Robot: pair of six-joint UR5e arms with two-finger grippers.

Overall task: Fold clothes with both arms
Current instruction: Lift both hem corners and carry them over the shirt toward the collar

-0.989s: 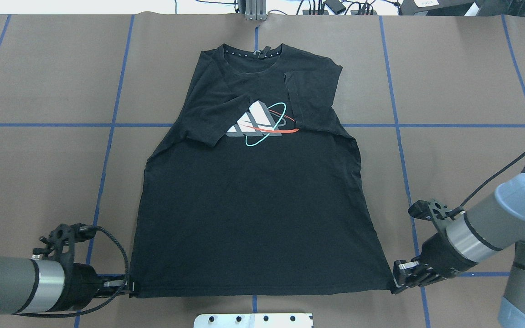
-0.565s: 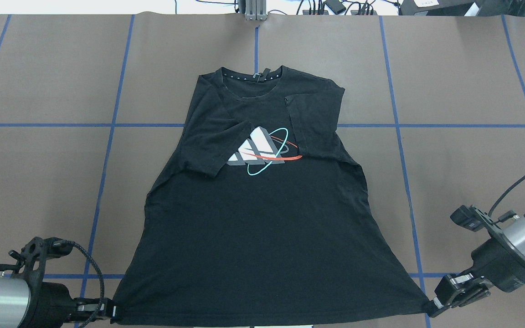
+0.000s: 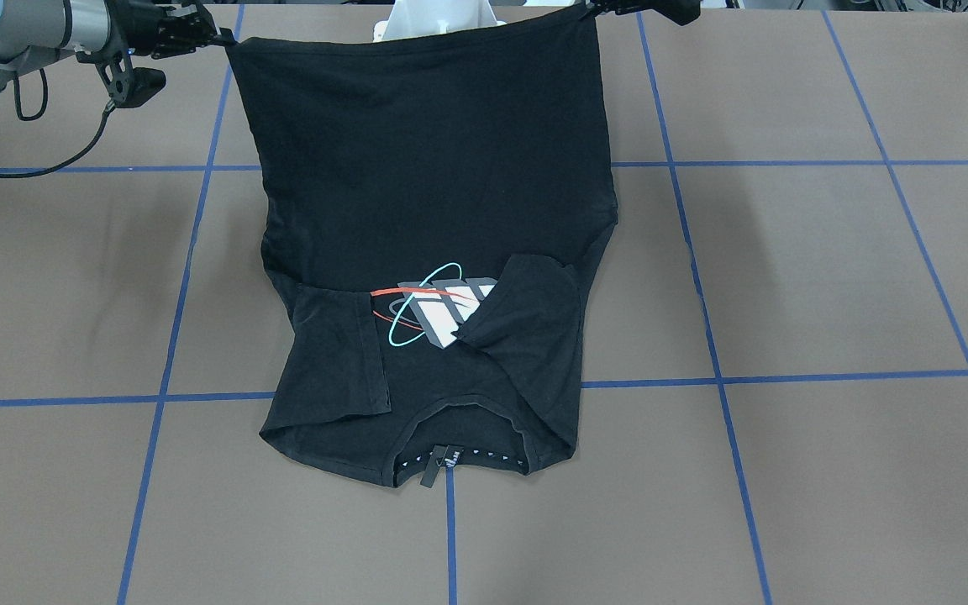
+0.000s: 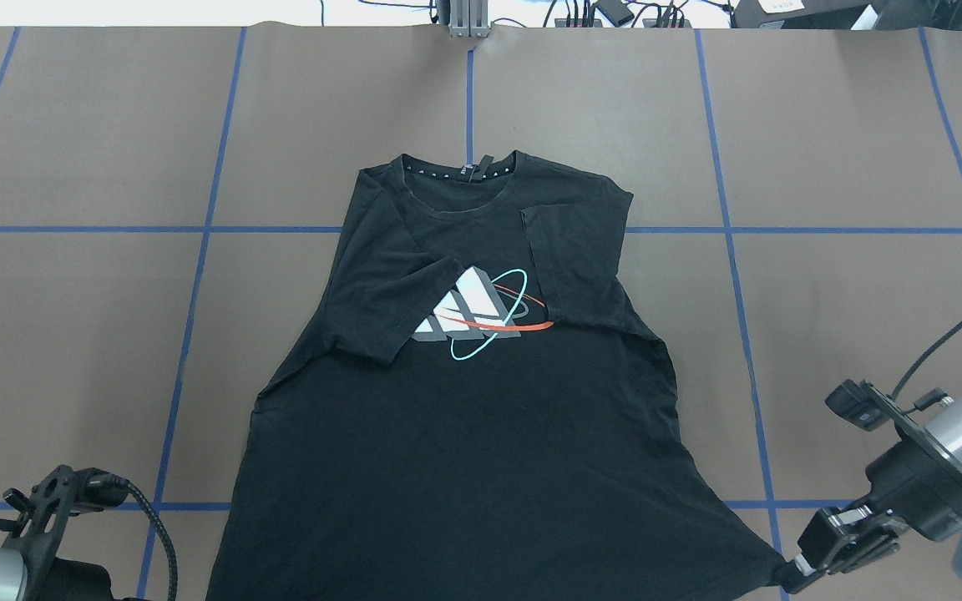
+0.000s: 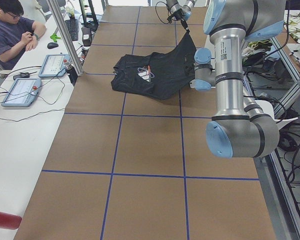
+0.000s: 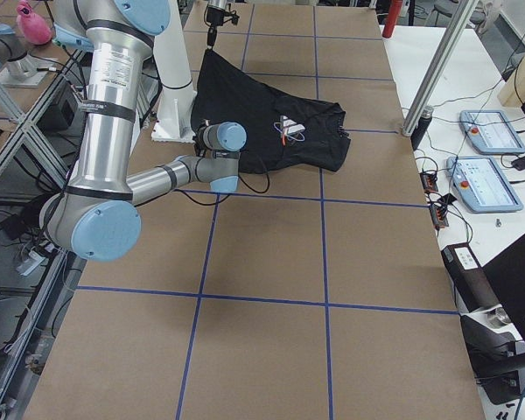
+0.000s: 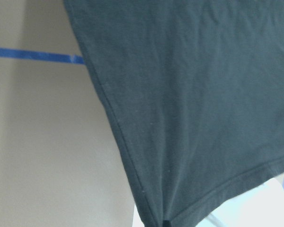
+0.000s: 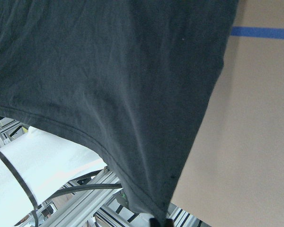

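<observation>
Brown table (image 4: 72, 334): one black T-shirt (image 4: 464, 434), collar end flat at far middle, near hem lifted. My left claw (image 3: 590, 10) and right claw (image 4: 792, 574) each pinch a hem corner.

**Count at the table**

One black short-sleeved T-shirt (image 4: 464, 434).
Two grey cylindrical-jointed robot arms: left arm (image 5: 230, 75), right arm (image 6: 105, 131).
Two black two-finger grippers: left gripper (image 3: 595, 10), right gripper (image 4: 790, 574).
Two blue-edged tablet pendants (image 5: 54, 65) (image 5: 21, 91).
One seated person (image 5: 10, 30).

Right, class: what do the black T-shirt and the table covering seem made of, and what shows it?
T-shirt: probably soft matte knit, cotton-like; it creases and drapes limply.
Table covering: seemingly matte brown paper, flat, with blue taped lines.
</observation>
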